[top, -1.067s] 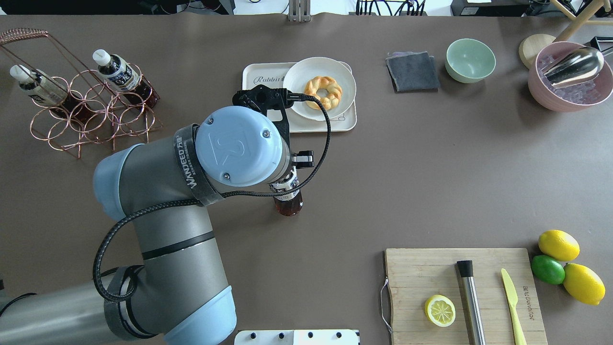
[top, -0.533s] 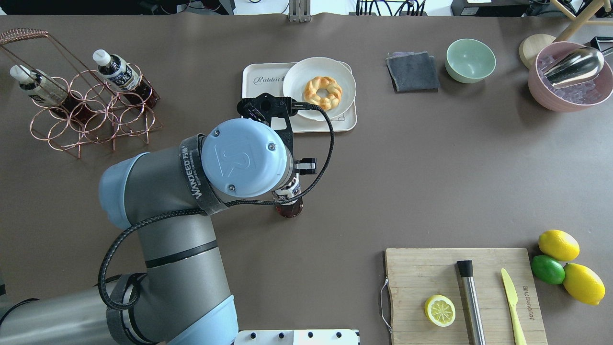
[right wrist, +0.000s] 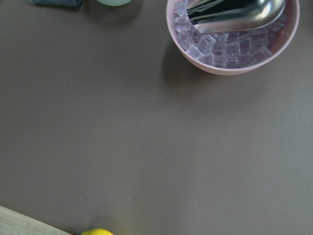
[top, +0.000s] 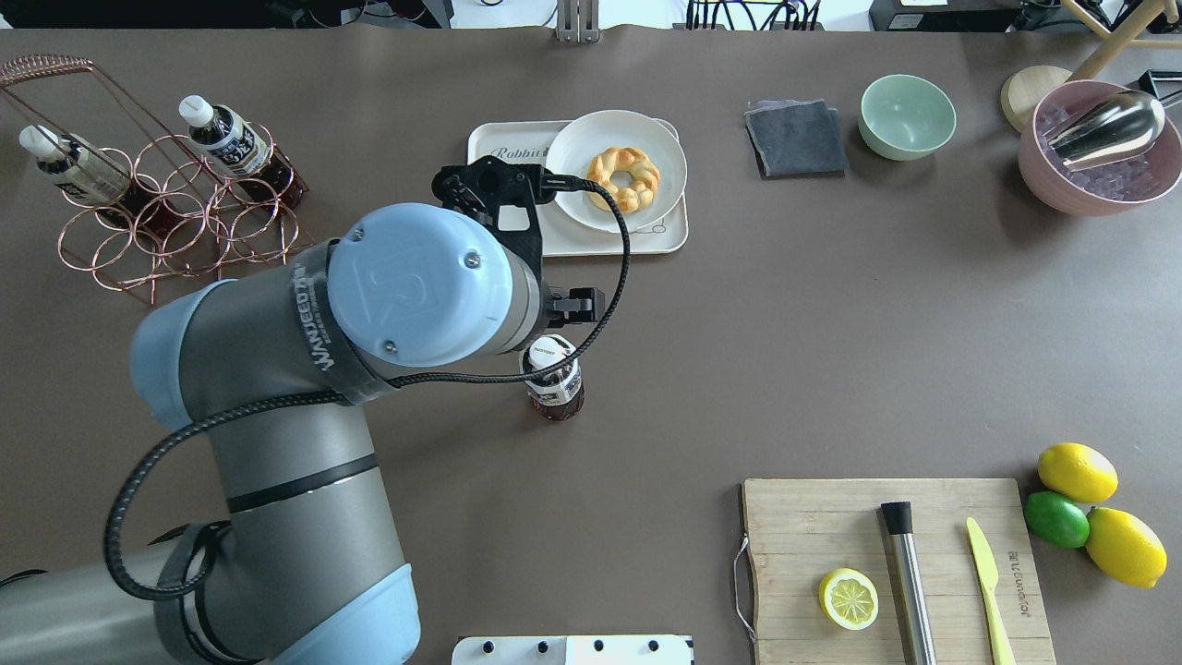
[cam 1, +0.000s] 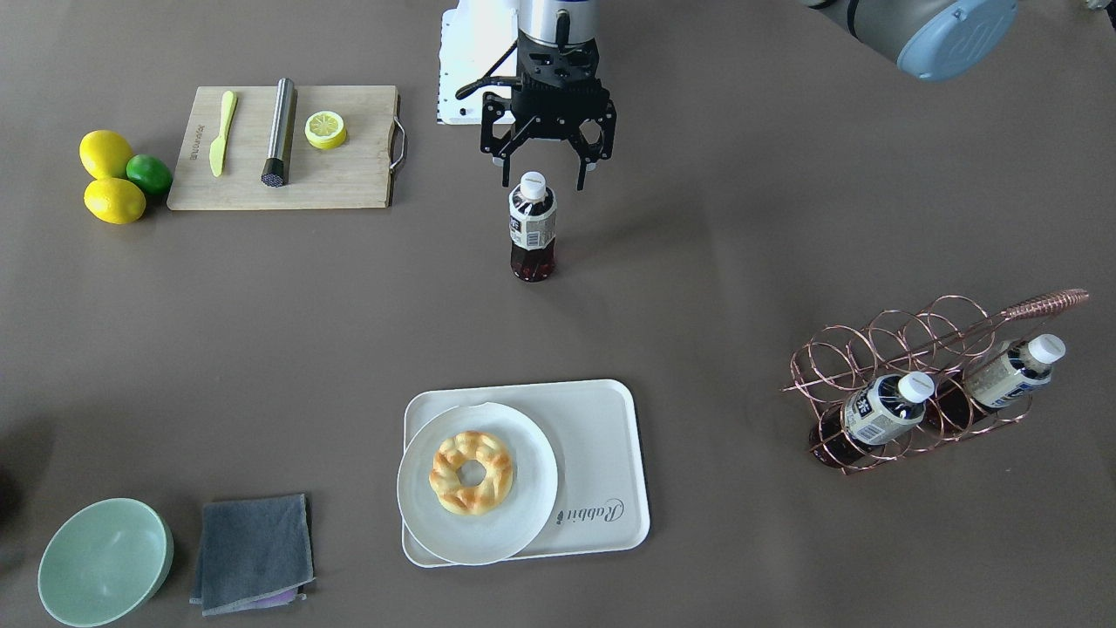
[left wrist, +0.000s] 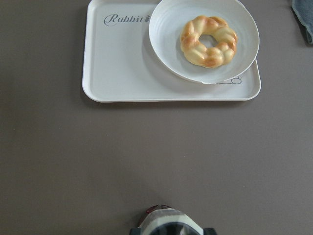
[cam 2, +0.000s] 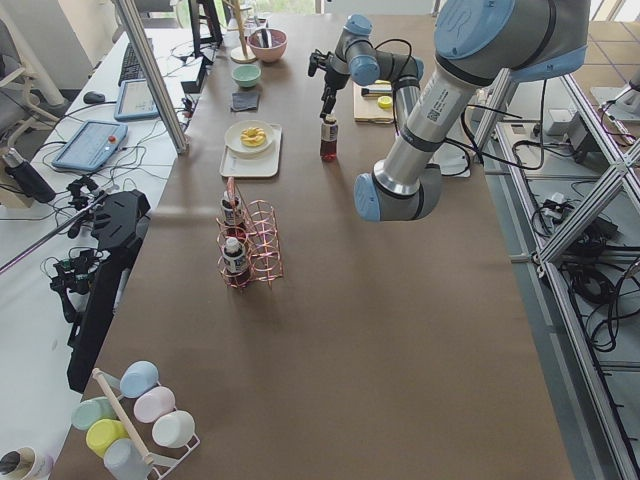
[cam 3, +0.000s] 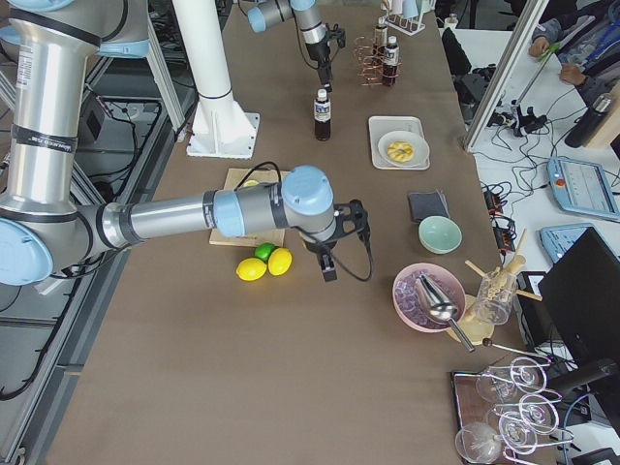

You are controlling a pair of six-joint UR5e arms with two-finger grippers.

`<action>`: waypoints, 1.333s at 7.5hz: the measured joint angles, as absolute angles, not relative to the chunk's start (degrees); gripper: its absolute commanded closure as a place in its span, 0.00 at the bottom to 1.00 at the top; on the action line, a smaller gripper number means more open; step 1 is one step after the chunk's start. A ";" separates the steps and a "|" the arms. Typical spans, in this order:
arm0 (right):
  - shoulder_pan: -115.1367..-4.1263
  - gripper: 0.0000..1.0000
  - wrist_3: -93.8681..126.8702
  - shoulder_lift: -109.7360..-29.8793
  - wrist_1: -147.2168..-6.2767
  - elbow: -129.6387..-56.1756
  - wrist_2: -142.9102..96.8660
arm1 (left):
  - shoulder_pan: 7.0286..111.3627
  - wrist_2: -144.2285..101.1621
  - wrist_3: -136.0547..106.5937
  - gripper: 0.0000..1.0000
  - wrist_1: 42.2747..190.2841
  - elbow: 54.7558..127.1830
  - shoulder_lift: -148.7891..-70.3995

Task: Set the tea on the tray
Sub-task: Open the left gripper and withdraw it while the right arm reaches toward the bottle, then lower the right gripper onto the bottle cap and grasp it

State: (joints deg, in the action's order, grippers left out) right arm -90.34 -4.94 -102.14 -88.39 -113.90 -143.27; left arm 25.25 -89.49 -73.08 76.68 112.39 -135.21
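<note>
1. The tea (cam 1: 532, 231) stands upright on the bare table in the upper middle of the front-facing view, touching nothing else.
2. The left gripper (cam 1: 543, 184) hangs just above it in that frame. Its jaws are spread wide and hold nothing. The fingertips hang apart above the white cap, with a clear gap to it.
3. In the overhead view the tea (top: 552, 379) is at frame centre. Its cap shows beside the left arm's large wrist, and one black finger shows just above it.
4. The tray (cam 1: 602, 436) lies in the lower middle of the front-facing view, well apart from the tea, which is not on it.
5. A plate (cam 1: 523, 510) carrying a ring pastry (cam 1: 472, 472) covers the tray's left half in that view and overhangs its left rim. The right half, with the "Rabbit" lettering, is bare.
6. In the left wrist view the tray (left wrist: 117, 63) fills the top of the frame. The tea's blurred cap (left wrist: 166, 221) sits at the bottom edge, and only brown table lies between them.
7. A copper wire rack (cam 1: 1046, 304) at the middle right of the front-facing view holds two more bottles (cam 1: 876, 414), both leaning.
8. The right gripper (cam 3: 328, 269) shows only in the right side view. It is at frame centre, well above the table and just right of the lemons (cam 3: 266, 263). Whether its jaws are apart or closed cannot be told.
</note>
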 measured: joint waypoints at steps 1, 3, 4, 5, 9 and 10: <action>-86.85 0.00 4.79 -99.84 -88.41 -117.80 -143.27 | 26.94 -90.55 -71.50 0.04 76.55 114.80 -133.31; -75.59 0.00 29.66 -93.53 -88.42 -125.58 -140.77 | 31.95 -95.97 -67.64 0.04 76.50 117.58 -128.66; -68.25 0.01 42.69 -90.47 -88.52 -129.64 -137.58 | 33.74 -97.77 -64.26 0.04 76.46 117.72 -126.93; -60.35 0.02 54.60 -86.06 -89.18 -132.16 -134.09 | 36.33 -99.82 -59.70 0.04 76.59 117.74 -124.78; -40.13 0.08 68.83 -51.58 -111.11 -120.87 -123.32 | 49.46 -115.53 -44.44 0.04 77.11 118.01 -116.52; -38.36 0.09 69.14 -45.97 -112.54 -115.94 -122.91 | 51.13 -117.26 -42.83 0.04 77.23 118.21 -115.21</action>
State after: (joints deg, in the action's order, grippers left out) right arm -38.36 69.14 -45.97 -112.54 -115.94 -122.91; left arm 51.13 -117.26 -42.83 77.23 118.21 -115.21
